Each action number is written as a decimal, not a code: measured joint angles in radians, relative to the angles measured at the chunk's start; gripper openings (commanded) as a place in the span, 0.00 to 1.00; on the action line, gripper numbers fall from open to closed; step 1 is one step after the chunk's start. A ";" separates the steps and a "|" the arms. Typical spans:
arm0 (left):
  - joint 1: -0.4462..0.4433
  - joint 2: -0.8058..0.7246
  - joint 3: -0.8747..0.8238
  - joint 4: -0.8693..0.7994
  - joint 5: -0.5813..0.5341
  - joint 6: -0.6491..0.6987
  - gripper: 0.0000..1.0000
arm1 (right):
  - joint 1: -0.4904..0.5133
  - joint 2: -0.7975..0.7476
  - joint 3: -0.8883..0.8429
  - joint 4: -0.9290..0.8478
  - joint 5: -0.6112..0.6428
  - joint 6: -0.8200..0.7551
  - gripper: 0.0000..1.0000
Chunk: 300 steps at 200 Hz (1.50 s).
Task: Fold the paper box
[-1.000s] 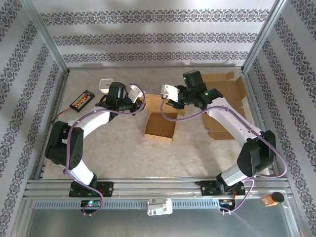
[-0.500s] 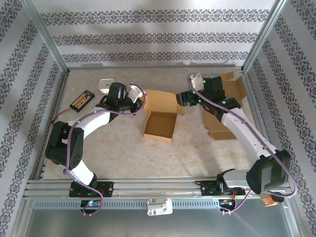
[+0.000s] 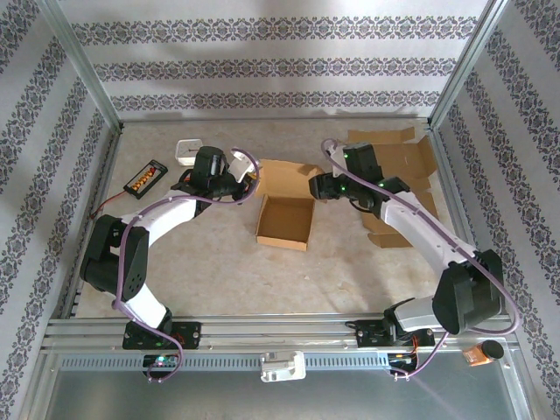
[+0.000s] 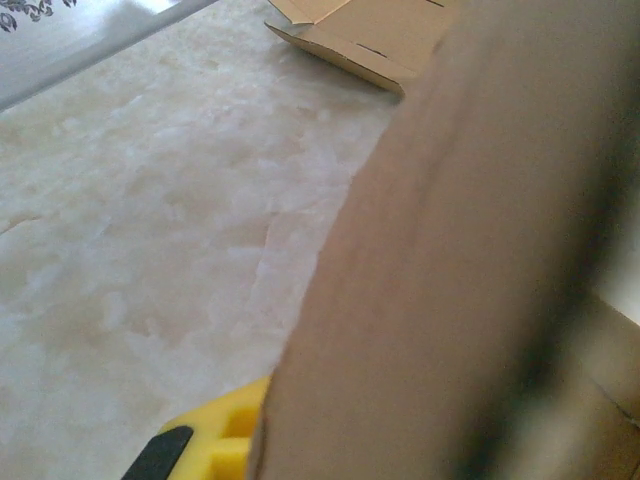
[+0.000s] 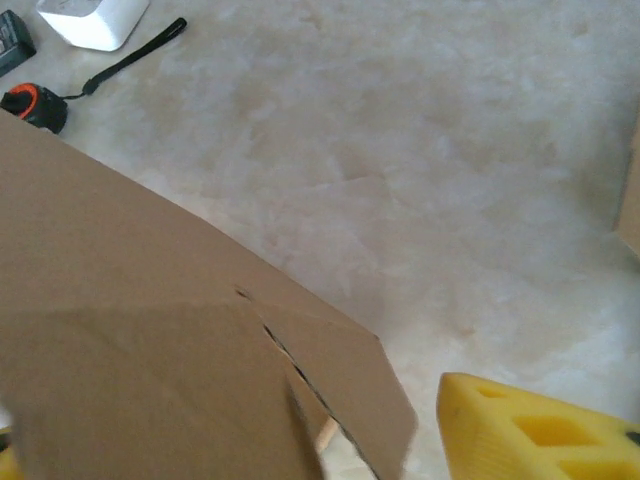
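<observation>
The brown paper box (image 3: 284, 220) stands open-topped at mid-table, its lid flap (image 3: 290, 173) spread behind it. My left gripper (image 3: 248, 181) is at the box's back left corner, shut on a cardboard flap (image 4: 470, 250) that covers most of the left wrist view; one yellow finger (image 4: 215, 445) shows beneath it. My right gripper (image 3: 317, 186) is at the lid flap's right edge. In the right wrist view the flap (image 5: 150, 340) reaches in from the left, and a yellow finger (image 5: 530, 430) stands apart from its edge, so the jaws are open.
Flat cardboard sheets (image 3: 398, 166) lie at the back right under the right arm. A white box (image 3: 187, 150) and a black device with orange parts (image 3: 144, 178) sit at the back left, with a tape measure (image 5: 35, 105) nearby. Metal frame posts edge the table.
The right arm let go, swung out to the right, then came back to the lid flap's right edge with jaws open. The left gripper closed fully and stayed put.
</observation>
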 measured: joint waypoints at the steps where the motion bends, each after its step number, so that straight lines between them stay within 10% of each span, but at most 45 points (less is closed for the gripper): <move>1: 0.000 0.000 0.000 0.000 0.000 0.000 0.00 | 0.001 0.001 0.000 0.001 0.000 0.003 0.48; 73: -0.100 -0.010 0.019 -0.023 -0.163 -0.085 0.00 | 0.051 0.021 -0.019 0.026 0.077 0.079 0.38; 114: -0.170 -0.031 0.019 -0.045 -0.329 -0.159 0.00 | 0.064 0.000 -0.037 0.004 0.177 0.143 0.54; 182: -0.203 -0.088 0.007 -0.055 -0.480 -0.196 0.00 | 0.068 -0.002 -0.043 -0.048 0.241 0.135 0.15; 208: -0.215 -0.089 0.007 -0.055 -0.500 -0.196 0.00 | 0.077 -0.001 -0.042 -0.039 0.219 0.135 0.21; 227: -0.215 -0.087 0.007 -0.055 -0.509 -0.194 0.00 | 0.079 0.006 -0.031 -0.038 0.217 0.137 0.51; 300: -0.215 -0.060 0.040 -0.069 -0.523 -0.156 0.00 | -0.062 -0.001 -0.015 -0.004 0.127 -0.090 0.72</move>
